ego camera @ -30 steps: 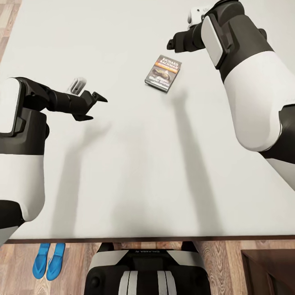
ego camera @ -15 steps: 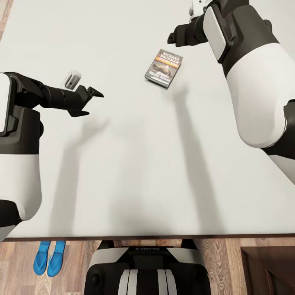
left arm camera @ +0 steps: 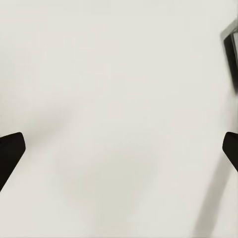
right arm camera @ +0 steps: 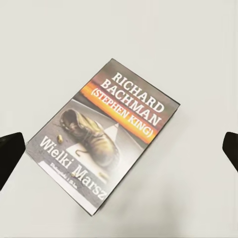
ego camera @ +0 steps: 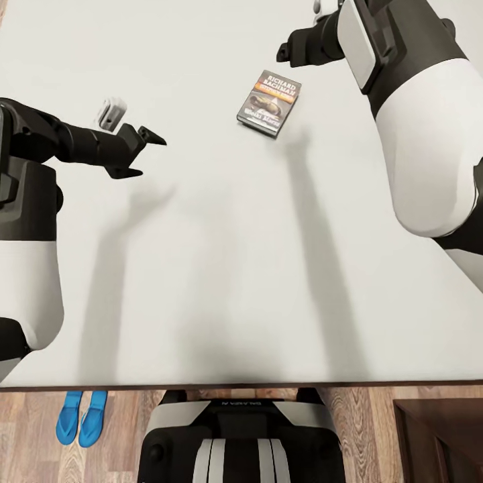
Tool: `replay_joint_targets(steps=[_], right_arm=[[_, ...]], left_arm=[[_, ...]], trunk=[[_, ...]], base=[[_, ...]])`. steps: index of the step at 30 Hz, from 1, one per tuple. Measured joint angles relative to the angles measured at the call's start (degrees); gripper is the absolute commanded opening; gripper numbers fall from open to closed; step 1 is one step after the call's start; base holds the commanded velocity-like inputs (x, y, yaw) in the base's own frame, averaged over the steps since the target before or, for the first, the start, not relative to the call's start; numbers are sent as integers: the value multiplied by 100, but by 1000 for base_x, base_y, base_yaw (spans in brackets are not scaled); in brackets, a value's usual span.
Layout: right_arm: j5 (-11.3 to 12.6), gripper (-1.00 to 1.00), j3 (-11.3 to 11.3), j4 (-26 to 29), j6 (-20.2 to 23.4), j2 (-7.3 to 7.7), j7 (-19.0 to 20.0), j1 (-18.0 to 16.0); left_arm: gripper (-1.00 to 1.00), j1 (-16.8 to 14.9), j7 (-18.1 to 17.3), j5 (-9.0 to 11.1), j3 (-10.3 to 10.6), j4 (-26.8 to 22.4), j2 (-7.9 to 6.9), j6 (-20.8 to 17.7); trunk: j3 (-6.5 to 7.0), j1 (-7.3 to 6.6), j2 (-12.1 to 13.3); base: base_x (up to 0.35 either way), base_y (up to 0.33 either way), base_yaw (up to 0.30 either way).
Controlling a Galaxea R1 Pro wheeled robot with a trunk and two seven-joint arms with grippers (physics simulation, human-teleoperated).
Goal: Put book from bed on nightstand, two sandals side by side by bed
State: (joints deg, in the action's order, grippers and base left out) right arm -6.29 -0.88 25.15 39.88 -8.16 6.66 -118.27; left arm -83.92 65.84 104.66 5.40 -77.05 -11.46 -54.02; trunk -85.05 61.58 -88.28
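Observation:
The book (ego camera: pixel 269 102) lies flat on the off-white bed (ego camera: pixel 215 282), its dark cover and orange band facing up. My right gripper (ego camera: pixel 287 52) hovers just beyond the book's far end, open; in the right wrist view the book (right arm camera: pixel 106 134) lies below and between the spread fingertips (right arm camera: pixel 10 154). My left gripper (ego camera: pixel 147 155) is open over bare mattress, well to the left of the book. The left wrist view catches the book's edge (left arm camera: pixel 231 54) at the frame's side. The two blue sandals (ego camera: pixel 82 417) lie side by side on the floor by the bed's near edge, at the left.
The bed's brown frame edge (ego camera: pixel 241 387) runs across in front of my base (ego camera: pixel 241 443). A dark-brown nightstand (ego camera: pixel 439 439) stands on the wood floor (ego camera: pixel 27 436) at the near right.
Both arms have stayed nearly in place over the bed; the right gripper is still just past the book's far end. The view has shifted slightly. Book and sandals have not moved.

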Motion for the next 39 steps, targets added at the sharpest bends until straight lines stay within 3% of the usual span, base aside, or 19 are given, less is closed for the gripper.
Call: replay_joint_targets(steps=[6, 15, 39], right_arm=[[-35, 100, -1, 0, -73, 7, -28, -14], [-54, 100, -10, -1, -337, -6, -56, -18], [-62, 100, -27, 78, -329, -20, -61, -78]], left_arm=[[100, -71, 3, 6, -17, -12, 32, -4], [100, -242, -8, -5, -28, -498, 9, -6], [100, -236, 116, -85, 33, -674, 48, 43]], trunk=[[-53, 0, 0], [-133, 0, 0], [-322, 0, 0]], base=[[0, 0, 0], [0, 0, 0], [0, 0, 0]])
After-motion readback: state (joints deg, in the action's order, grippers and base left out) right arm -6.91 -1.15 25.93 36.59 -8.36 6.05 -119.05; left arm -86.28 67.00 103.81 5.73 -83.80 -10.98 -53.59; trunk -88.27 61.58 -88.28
